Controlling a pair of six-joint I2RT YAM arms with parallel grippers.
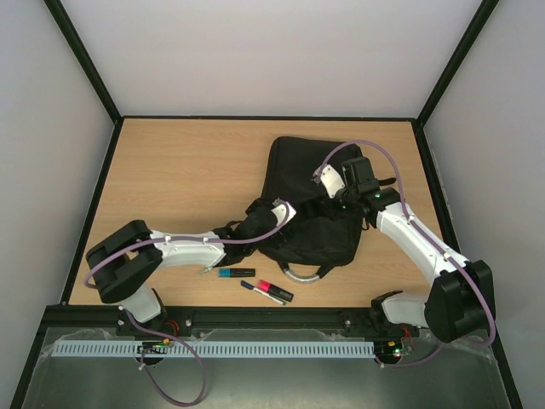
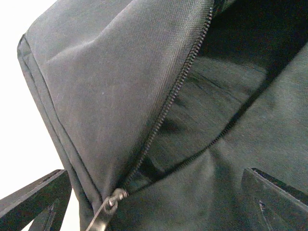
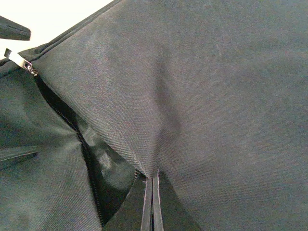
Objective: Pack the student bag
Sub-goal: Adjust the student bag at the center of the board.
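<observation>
The student bag [image 1: 306, 183], a big black backpack, lies mid-table with its grey handle loop [image 1: 303, 273] toward the arms. Its zipper [image 2: 180, 84] is partly undone, showing a dark inside. My left gripper [image 2: 159, 207] hovers at the bag's left side, open, its fingers [image 2: 33, 202] far apart on either side of the metal zipper pull [image 2: 113, 199] without touching it. My right gripper [image 3: 153, 180] is shut on the edge of the bag's upper flap, holding the fabric up beside the opening [image 3: 103, 178].
Near the front edge lie a blue-capped marker [image 1: 236, 273], a pink-capped marker [image 1: 276, 290] and a thin pen [image 1: 258, 292]. Bare wood stretches left of and behind the bag. Black frame rails border the table.
</observation>
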